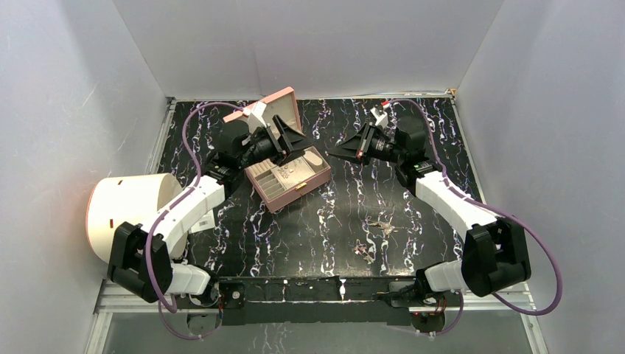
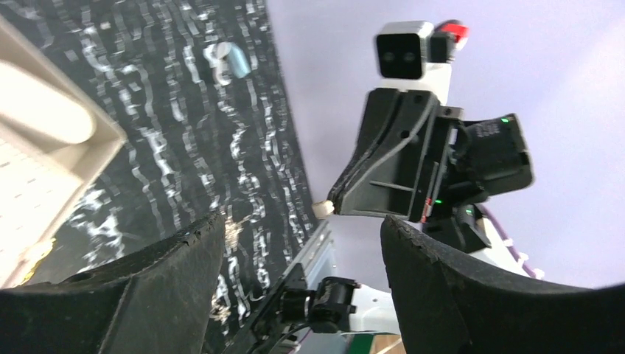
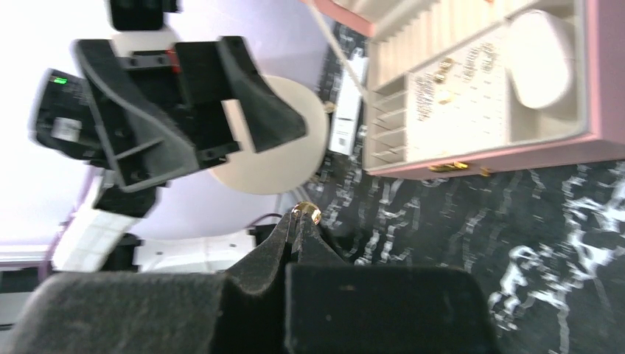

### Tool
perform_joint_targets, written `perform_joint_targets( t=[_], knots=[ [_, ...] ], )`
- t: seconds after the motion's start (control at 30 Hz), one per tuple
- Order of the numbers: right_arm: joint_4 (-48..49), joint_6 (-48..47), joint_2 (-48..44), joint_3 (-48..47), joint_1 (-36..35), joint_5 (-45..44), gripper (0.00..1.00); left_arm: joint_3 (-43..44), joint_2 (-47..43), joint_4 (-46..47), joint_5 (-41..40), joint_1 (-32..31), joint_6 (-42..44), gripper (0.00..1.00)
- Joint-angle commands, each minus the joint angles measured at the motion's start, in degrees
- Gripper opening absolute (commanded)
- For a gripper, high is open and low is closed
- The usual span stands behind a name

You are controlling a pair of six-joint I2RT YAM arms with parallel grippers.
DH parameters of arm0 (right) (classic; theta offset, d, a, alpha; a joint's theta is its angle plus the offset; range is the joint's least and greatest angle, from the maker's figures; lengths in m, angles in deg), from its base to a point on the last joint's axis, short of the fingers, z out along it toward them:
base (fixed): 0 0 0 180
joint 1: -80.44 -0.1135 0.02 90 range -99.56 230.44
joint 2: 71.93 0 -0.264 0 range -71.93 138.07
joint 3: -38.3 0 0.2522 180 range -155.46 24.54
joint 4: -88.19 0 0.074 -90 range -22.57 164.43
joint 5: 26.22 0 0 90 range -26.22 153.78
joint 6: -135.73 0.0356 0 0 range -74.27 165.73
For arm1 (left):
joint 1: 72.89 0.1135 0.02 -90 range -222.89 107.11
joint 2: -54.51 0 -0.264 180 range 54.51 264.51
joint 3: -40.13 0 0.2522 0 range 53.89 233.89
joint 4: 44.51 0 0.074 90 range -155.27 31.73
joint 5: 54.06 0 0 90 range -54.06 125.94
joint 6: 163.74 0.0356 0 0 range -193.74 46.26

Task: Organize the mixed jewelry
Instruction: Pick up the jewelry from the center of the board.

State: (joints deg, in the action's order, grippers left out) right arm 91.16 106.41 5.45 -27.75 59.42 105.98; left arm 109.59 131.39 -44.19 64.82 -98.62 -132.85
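Note:
My right gripper (image 3: 304, 221) is shut on a small gold ring (image 3: 306, 212) pinched at its fingertips, held in the air just right of the open pink box (image 1: 308, 183). In the top view its tip (image 1: 333, 153) points at my left gripper (image 1: 298, 145), which hovers open and empty over the box's right end. The left wrist view shows the wide-apart left fingers (image 2: 184, 251) and the right gripper's tip (image 2: 329, 206) beyond. Loose jewelry lies on the black marbled table in two small clusters (image 1: 383, 225) (image 1: 362, 251). A few gold pieces (image 3: 442, 70) sit in the box's tray. A pale blue bit (image 2: 236, 60) lies further off.
A big cream cylinder (image 1: 129, 214) stands at the left edge beside a white barcode tag (image 1: 205, 220). The box's pink lid (image 1: 269, 107) stands open behind the left arm. Grey walls enclose the table on three sides.

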Motion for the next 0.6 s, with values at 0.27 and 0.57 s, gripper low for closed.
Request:
perform_joint_targets(
  t=[0.27,0.57],
  knots=[
    [10.8,22.4,0.9,-7.3,0.1,7.2,0.00,1.3,0.9,21.8,5.5,-5.7,2.0,0.74],
    [7.8,25.3,1.5,-9.8,0.1,9.0,0.00,1.7,1.1,24.9,6.5,-5.8,6.1,0.71]
  ],
)
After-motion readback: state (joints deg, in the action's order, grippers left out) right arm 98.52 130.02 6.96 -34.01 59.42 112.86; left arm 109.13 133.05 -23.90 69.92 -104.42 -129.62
